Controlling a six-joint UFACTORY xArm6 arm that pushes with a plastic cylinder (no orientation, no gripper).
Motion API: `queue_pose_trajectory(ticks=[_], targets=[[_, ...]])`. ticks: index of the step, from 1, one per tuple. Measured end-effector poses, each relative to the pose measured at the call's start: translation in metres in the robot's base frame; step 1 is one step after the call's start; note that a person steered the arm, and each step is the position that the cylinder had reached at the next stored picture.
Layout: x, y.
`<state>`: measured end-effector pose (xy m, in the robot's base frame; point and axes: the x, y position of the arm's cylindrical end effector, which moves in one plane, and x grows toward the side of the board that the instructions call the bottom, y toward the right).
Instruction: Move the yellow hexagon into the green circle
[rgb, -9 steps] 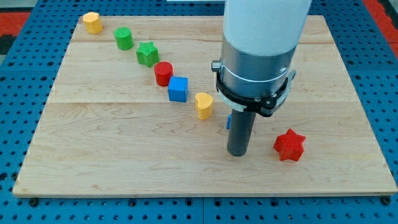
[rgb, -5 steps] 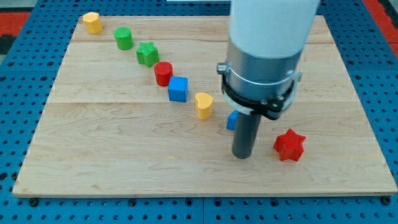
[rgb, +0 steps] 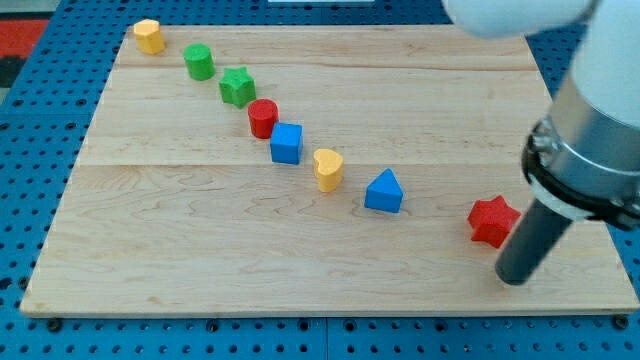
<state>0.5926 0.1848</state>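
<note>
The yellow hexagon sits at the board's top left corner. The green circle stands just to its lower right, a small gap between them. My tip is far off at the view's lower right, right beside the red star, just below and to its right. The rod is upright and dark under the grey and white arm.
A diagonal row runs from top left toward the lower right: green star, red cylinder, blue cube, yellow heart, blue triangle. The wooden board lies on a blue pegboard.
My tip has swung from the board's middle, beside the blue triangle, to the lower right. The red star has shifted right and slightly up. The blue triangle is now uncovered.
</note>
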Motion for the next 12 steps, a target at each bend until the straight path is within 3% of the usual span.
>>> queue_pose_trajectory(ticks=[3, 6, 9, 11, 12], targets=[[-0.015, -0.191], [-0.148, -0.361], [-0.296, -0.428], [-0.363, -0.49], [-0.4, -0.484]])
